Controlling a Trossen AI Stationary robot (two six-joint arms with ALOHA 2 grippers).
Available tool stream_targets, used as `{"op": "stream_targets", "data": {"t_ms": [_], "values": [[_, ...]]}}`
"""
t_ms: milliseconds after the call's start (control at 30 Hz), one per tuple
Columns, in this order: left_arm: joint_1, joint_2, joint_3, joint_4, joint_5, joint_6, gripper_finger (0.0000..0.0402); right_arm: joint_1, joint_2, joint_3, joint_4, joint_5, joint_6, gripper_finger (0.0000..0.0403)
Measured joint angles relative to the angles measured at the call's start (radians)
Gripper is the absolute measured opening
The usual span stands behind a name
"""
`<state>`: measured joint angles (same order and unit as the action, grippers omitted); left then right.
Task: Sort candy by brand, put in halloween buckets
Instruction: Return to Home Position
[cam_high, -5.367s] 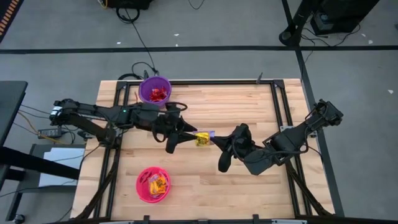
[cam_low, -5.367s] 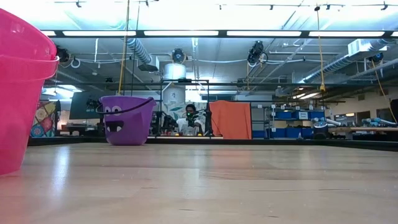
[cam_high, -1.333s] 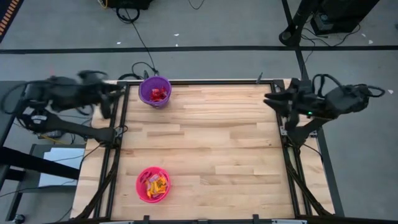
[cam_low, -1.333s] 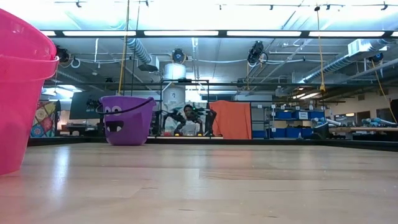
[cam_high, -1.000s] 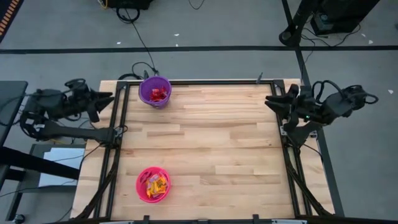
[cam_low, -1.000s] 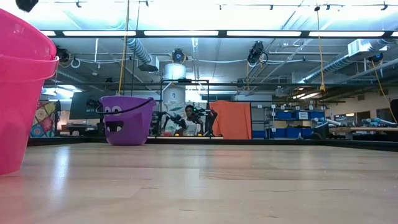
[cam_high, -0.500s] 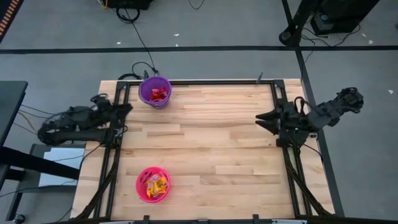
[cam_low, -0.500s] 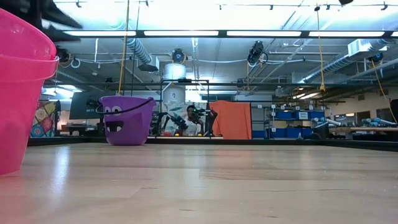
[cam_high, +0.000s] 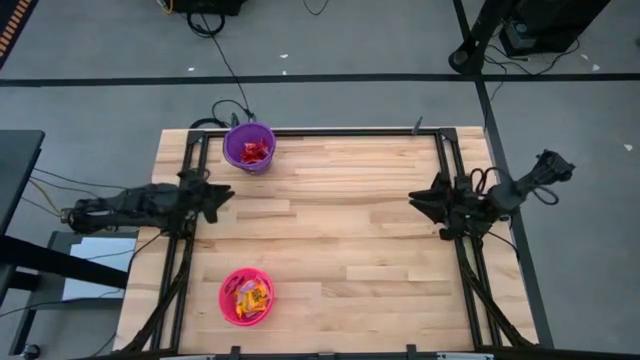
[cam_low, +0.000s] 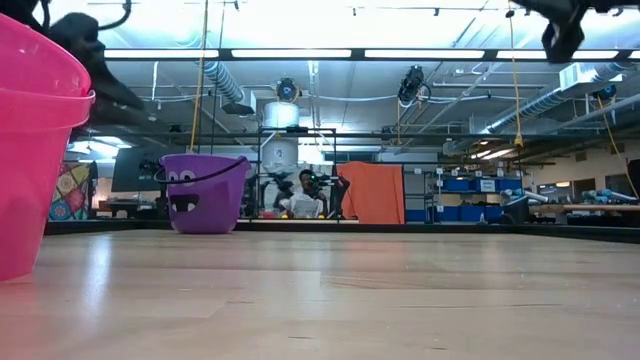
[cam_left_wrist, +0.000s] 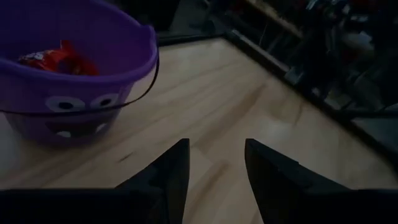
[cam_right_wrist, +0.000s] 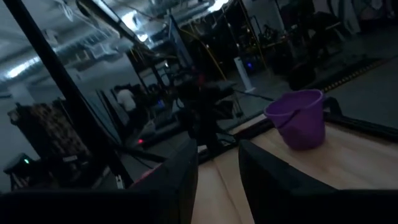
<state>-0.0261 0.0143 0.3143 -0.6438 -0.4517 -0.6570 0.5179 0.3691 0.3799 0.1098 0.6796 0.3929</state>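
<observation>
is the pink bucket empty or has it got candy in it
Not empty: the high view shows yellow candy packets lying inside the pink bucket.

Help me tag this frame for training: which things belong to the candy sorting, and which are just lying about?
Job:
- purple bucket holding red candy
- pink bucket holding yellow candy
- left end effector and right end effector, both open and empty, at the table's sides

Lying about:
- floor cable
- orange panel and a person beyond the table
</observation>
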Motion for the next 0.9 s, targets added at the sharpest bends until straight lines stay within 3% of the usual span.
{"op": "stream_targets", "data": {"t_ms": [167, 367, 467, 667, 800, 900], "values": [[0.000, 0.000, -0.040, 0.027, -0.011, 0.135, 0.0161, 0.000, -0.039, -0.163, 0.195, 0.000, -0.023, 0.0127], [0.000, 0.000, -0.041, 0.028, -0.132, 0.217, 0.0161, 0.000, -0.046, -0.372, 0.559, -0.001, -0.113, 0.0127], [0.000, 0.000, -0.041, 0.044, -0.137, 0.261, 0.0161, 0.001, -0.047, -0.368, 0.535, -0.059, -0.136, 0.0127], [0.000, 0.006, -0.042, 0.112, -0.084, 0.308, 0.0161, -0.002, -0.048, -0.374, 0.525, -0.278, -0.161, 0.0127], [0.000, 0.013, -0.068, 0.131, -0.105, 0.261, 0.0161, -0.025, -0.047, -0.374, 0.449, -0.225, -0.109, 0.0127], [0.000, 0.014, -0.124, 0.164, -0.121, 0.112, 0.0161, -0.068, -0.047, -0.374, 0.454, -0.184, -0.132, 0.0129]]}}
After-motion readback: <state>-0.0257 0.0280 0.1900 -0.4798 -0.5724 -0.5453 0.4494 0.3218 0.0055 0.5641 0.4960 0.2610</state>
